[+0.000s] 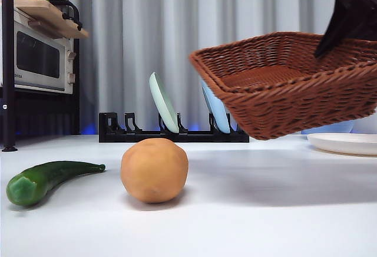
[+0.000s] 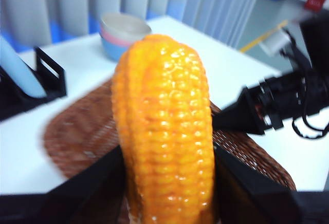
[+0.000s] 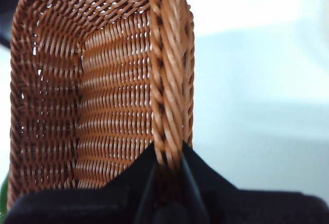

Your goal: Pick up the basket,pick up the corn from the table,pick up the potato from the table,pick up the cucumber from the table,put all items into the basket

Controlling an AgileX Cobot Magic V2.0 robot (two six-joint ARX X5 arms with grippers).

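Note:
My right gripper (image 3: 168,170) is shut on the braided rim of the brown wicker basket (image 3: 103,80) and holds it tilted in the air at the right of the front view (image 1: 288,83), where the gripper (image 1: 341,24) comes in from the top right. My left gripper (image 2: 167,183) is shut on the orange-yellow corn (image 2: 164,126) and holds it above the basket (image 2: 82,131); it is out of the front view. The tan potato (image 1: 154,170) and the dark green cucumber (image 1: 44,179) lie on the white table (image 1: 265,210) at the front left.
A black dish rack (image 1: 171,133) with pale plates stands at the back middle. A microwave (image 1: 36,56) on a dark shelf is at the back left. A white plate (image 1: 344,143) lies at the right under the basket. Stacked bowls (image 2: 122,33) stand beyond the basket.

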